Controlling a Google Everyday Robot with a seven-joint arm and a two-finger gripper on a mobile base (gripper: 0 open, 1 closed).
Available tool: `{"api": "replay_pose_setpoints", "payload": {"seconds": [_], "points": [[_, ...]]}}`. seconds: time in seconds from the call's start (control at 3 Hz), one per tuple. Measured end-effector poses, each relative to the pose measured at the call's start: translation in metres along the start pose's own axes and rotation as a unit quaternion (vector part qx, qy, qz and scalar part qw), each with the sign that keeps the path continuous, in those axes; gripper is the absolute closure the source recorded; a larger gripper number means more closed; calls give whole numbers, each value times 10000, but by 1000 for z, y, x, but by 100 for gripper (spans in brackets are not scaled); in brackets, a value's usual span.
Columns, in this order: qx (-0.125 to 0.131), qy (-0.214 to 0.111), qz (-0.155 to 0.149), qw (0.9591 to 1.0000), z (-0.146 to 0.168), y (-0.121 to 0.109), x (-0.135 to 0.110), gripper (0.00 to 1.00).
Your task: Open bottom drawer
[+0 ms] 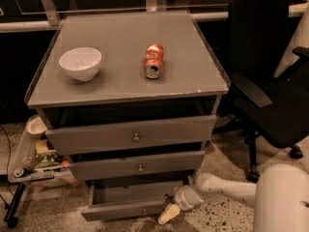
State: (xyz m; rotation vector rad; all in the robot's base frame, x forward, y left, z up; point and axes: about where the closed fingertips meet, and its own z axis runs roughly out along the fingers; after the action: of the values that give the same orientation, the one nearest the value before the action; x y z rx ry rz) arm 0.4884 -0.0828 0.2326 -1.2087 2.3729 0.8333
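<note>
Gripper (168, 214) hangs low — arm (227, 190) outstretched, wrist (188, 197) angled down.

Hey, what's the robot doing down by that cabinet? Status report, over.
End effector low, at bottom drawer front's right end. Drawer partly out, tray showing. Office chair off to the right, apart.
</note>
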Motion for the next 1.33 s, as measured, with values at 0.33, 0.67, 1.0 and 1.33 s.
{"api": "replay_pose_setpoints", "payload": {"seconds": [0.33,0.67,1.0,1.33], "points": [[-38,29,-68,10000,10,-11,-2,0],[-139,141,61,9998,31,-17,16,0],[-183,224,189,9994,41,-19,30,0],[-183,224,189,9994,41,-19,30,19]]}}
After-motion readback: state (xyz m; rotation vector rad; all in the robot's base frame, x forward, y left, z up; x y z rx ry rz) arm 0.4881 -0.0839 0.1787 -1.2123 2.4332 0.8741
